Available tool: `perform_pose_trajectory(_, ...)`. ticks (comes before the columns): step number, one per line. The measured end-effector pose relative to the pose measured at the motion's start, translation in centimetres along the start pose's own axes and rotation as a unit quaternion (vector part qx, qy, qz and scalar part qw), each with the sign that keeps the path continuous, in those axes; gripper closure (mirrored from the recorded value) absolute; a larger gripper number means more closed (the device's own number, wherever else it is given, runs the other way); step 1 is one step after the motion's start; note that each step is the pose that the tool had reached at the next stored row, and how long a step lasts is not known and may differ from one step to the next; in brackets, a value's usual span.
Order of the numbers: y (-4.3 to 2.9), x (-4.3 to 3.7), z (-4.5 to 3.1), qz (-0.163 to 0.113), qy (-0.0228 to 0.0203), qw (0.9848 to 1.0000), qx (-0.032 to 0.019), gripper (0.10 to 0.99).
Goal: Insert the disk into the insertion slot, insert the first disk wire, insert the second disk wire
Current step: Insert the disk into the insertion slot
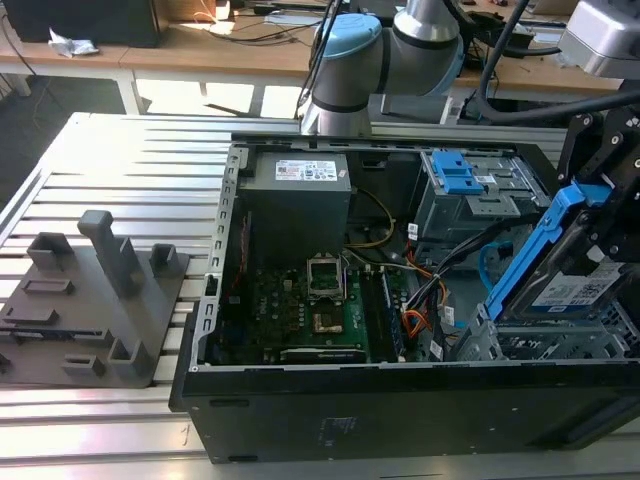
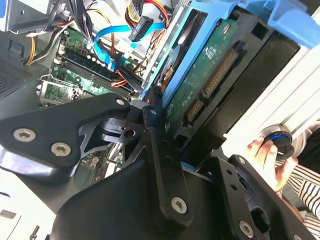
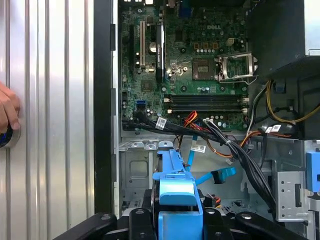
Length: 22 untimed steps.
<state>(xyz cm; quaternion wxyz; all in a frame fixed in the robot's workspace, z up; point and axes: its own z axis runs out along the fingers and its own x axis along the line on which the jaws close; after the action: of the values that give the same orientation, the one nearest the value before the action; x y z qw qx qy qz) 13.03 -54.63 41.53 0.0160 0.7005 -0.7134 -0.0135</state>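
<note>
In the exterior view, the end effector (image 1: 608,235) is clamped on the disk (image 1: 565,275). It holds the disk just above the slot (image 1: 560,340), at the case's (image 1: 400,410) end on the exterior view's right. The disk is about upright. Its long axis rises from the cage, with the label facing the camera. I judge the lower corner could catch the cage rim and jam.

In the second wrist view, the disk's circuit-board face shows, with its connector edge near the black fingers (image 2: 160,160).

In the first wrist view, the blue carrier points toward the motherboard (image 3: 190,50). A black wire bundle (image 3: 225,145) and a blue wire (image 3: 215,176) cross just beyond it and could get pinched underneath. A hand (image 3: 6,117) rests on the worktop (image 3: 50,100) beside the case.
</note>
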Motion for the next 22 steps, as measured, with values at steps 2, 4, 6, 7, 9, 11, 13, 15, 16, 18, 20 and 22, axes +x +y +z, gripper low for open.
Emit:
perform_pose_trajectory(2, -0.01, 0.0, 0.2, 0.0, 0.0, 1.0, 0.0, 0.714)
perform_pose_trajectory(4, -0.01, 0.0, 0.22, 0.0, 0.0, 1.0, 0.0, 0.714)
perform_pose_trajectory(6, -0.01, 0.0, 0.23, 0.0, -0.0001, 1.0, 0.0003, 0.714)
perform_pose_trajectory(7, -0.01, 0.0, 0.16, 0.0, -0.0004, 1.0, 0.0007, 0.714)
perform_pose_trajectory(9, 0.0, 0.01, -0.06, 0.002, -0.0004, 1.0, 0.001, 0.714)
perform_pose_trajectory(11, 0.01, 0.01, -0.09, 0.006, 0.0008, 1.0, 0.0012, 0.714)
perform_pose_trajectory(13, 0.0, 0.01, -0.09, 0.01, 0.0026, 0.9999, 0.0015, 0.714)
perform_pose_trajectory(15, 0.02, 0.01, -0.1, 0.014, 0.0034, 0.9999, 0.0015, 0.714)
perform_pose_trajectory(16, 0.02, 0.01, -0.11, 0.015, 0.0034, 0.9999, 0.0015, 0.714)
perform_pose_trajectory(18, 0.02, 0.01, -0.07, 0.015, 0.0033, 0.9999, 0.0015, 0.714)
perform_pose_trajectory(20, 0.0, 0.01, 0.4, 0.015, 0.0033, 0.9999, 0.0015, 0.714)
perform_pose_trajectory(22, -0.01, 0.01, 0.77, 0.015, 0.0033, 0.9999, 0.0015, 0.714)
